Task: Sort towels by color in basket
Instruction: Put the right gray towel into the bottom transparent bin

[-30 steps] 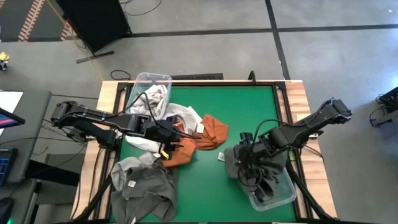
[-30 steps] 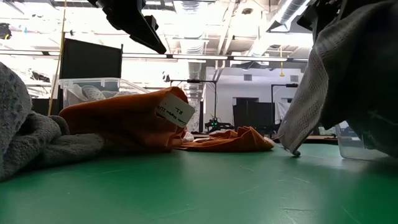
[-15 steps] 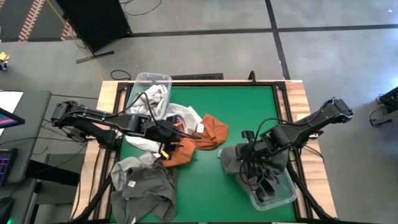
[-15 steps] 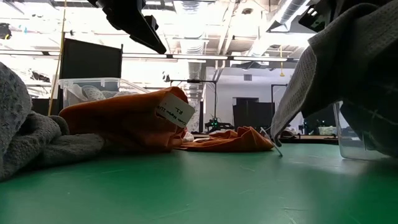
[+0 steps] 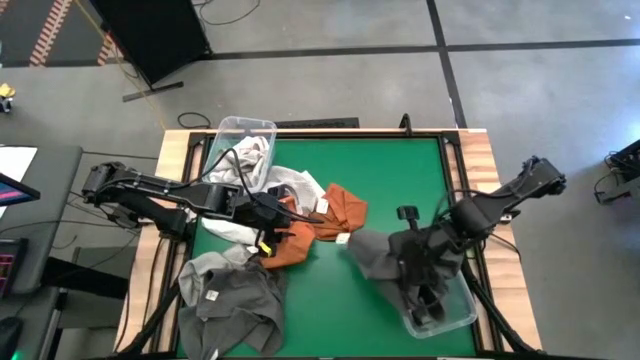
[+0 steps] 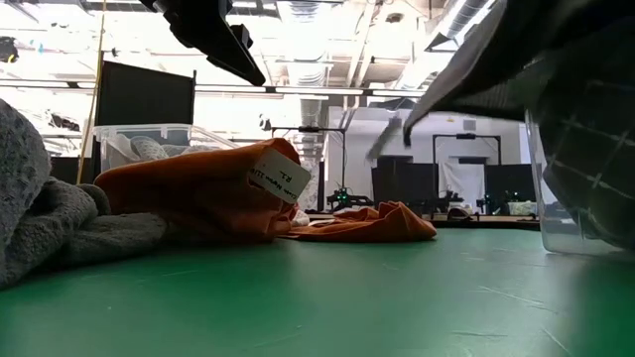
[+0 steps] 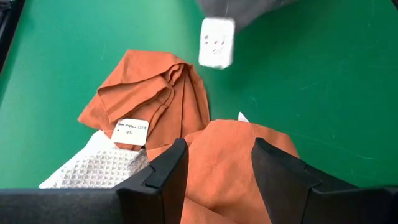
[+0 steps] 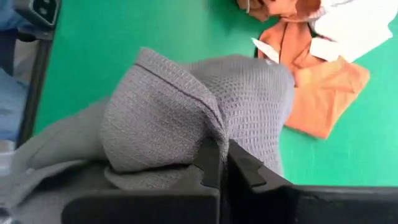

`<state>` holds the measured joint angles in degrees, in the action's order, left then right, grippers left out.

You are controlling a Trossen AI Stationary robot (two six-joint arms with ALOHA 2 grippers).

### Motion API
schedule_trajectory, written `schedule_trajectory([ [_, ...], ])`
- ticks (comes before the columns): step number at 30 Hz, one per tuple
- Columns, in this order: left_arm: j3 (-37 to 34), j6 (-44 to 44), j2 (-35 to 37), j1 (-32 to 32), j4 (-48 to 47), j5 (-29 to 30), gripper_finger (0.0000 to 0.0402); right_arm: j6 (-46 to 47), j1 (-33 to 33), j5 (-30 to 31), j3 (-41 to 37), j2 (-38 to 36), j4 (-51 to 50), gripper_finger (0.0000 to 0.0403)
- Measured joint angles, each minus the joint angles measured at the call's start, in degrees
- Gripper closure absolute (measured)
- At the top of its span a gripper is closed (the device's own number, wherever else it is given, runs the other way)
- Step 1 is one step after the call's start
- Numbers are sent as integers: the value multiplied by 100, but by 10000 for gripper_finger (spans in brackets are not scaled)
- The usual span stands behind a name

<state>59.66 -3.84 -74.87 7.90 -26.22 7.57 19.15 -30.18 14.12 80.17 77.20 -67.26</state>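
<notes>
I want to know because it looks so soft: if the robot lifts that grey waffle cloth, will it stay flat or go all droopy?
Probably droopy. The grey waffle-weave towel already bunches into folds where the right gripper pinches it shut, and its loose end sags toward the green table. It likely weighs little, since one small pinch holds it up.

This is a robotics lab or workshop hall. A wood-edged table with a green mat stands on a bare grey concrete floor crossed by cables. The level view shows a high industrial ceiling with exposed ducts and bright strip lights, black partition panels and dark monitors on stands.
</notes>
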Motion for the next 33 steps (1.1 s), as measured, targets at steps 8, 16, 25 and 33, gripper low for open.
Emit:
schedule_trajectory([
  [8,0,0,0,0,0,0,234,1781,-910,-319,436,-5,-1357,378],
  [16,0,0,0,2,0,0,234,3217,-1681,-722,-187,-7,-1070,374],
  [25,0,0,0,2,-2,0,234,3337,-1757,-982,-1769,-7,700,374],
  [33,0,0,0,2,-2,0,234,3353,-1617,-1302,-2984,-7,2096,372],
])
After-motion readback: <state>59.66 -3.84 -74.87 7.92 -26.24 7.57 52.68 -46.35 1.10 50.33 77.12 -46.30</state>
